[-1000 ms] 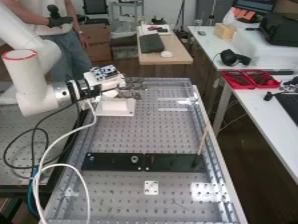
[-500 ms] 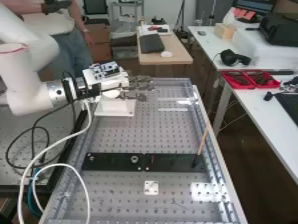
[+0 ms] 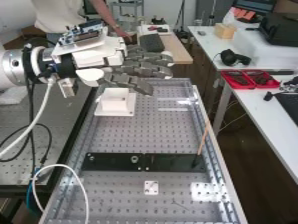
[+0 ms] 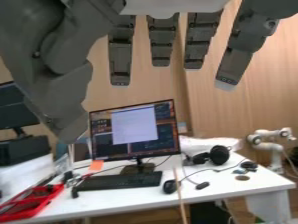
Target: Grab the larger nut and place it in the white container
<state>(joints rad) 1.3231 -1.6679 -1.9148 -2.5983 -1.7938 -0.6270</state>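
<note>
1. Has brought the hand (image 3: 143, 67) nearer the camera since the earlier frames, into the upper left of the high view.
2. Cannot tell the larger nut's place, direction or long axis.
3. Find the white container (image 3: 114, 101) upright on the bench (image 3: 133, 135), left of centre, just below the hand in the frame.
4. Keeps fingers (image 4: 120, 55) straight and parted, thumb (image 4: 56, 75) well away, gripping nothing; points them rightward in the high view.
5. Notice the black bar (image 3: 176, 162) flat at lower centre, long axis left to right, bearing the smaller nut (image 3: 91, 158) and the bearing (image 3: 134, 159).
</note>
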